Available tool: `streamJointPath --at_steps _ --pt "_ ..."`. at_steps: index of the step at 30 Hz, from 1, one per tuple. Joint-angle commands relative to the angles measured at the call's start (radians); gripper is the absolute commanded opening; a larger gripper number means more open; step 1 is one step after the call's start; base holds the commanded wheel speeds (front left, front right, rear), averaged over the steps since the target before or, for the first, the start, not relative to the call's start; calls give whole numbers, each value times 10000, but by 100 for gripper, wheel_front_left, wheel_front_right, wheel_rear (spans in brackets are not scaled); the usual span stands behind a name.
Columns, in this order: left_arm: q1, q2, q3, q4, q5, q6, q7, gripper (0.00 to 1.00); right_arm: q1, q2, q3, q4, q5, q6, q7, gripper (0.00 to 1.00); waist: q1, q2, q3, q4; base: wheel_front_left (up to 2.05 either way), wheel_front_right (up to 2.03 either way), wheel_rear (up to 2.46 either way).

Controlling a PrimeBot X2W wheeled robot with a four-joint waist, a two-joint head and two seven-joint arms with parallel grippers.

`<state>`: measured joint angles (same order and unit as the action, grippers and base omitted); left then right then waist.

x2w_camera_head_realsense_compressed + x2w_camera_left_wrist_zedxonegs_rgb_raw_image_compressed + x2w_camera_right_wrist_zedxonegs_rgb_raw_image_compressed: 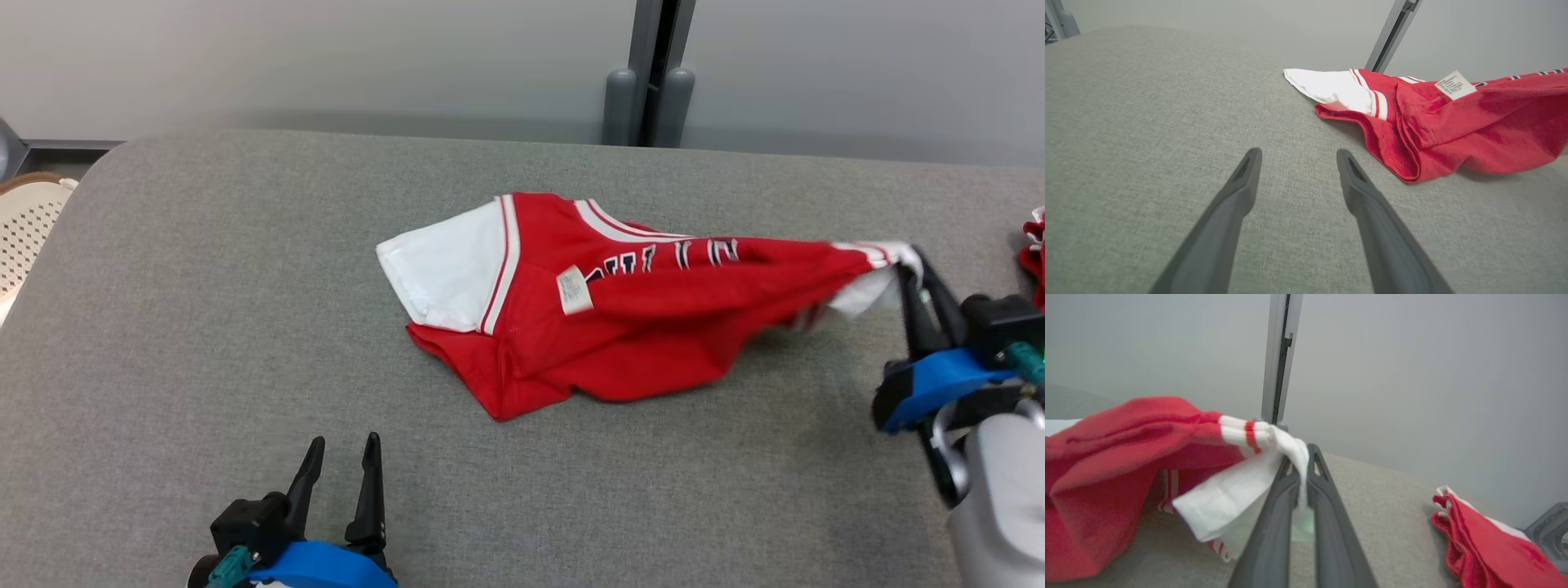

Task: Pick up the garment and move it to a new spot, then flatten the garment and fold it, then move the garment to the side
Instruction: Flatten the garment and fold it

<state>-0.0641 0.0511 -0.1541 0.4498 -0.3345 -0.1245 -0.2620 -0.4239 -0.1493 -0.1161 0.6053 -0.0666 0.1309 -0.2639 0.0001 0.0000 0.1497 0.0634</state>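
Move-to-new-spot step: right gripper (pixel 913 265) holds the garment (pixel 620 327) by one end; flattening and folding not yet begun.

Right jaws clamped on a white, red-striped cuff. Limp red jersey knit stretches from them toward the robot's left, with the far end bunched on the grey woven table (pixel 204 286) and the sewn label (pixel 574 290) uppermost. Left gripper (pixel 344 441) jaws apart and empty, the garment ahead and to their right. The pinch possibly takes two layers; hard to tell. Next move calls for setting the garment down, then a two-handed spread from opposite edges. Another red cloth (pixel 1486 539) lies right of the right jaws.
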Motion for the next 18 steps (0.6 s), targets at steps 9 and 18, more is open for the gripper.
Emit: streamJointPath --at_steps 9,18 --pt "121 -5 -297 20 -81 -86 -43 100 -527 -1335 584 -1585 -1481 -3 0 0 -1 0 -285 -264 0 0 0" --pt "192 -5 -432 -35 -82 -89 -43 100 2215 -333 -15 -919 -1102 -3 -1 100 -1 0 -319 -312 0 0 0"
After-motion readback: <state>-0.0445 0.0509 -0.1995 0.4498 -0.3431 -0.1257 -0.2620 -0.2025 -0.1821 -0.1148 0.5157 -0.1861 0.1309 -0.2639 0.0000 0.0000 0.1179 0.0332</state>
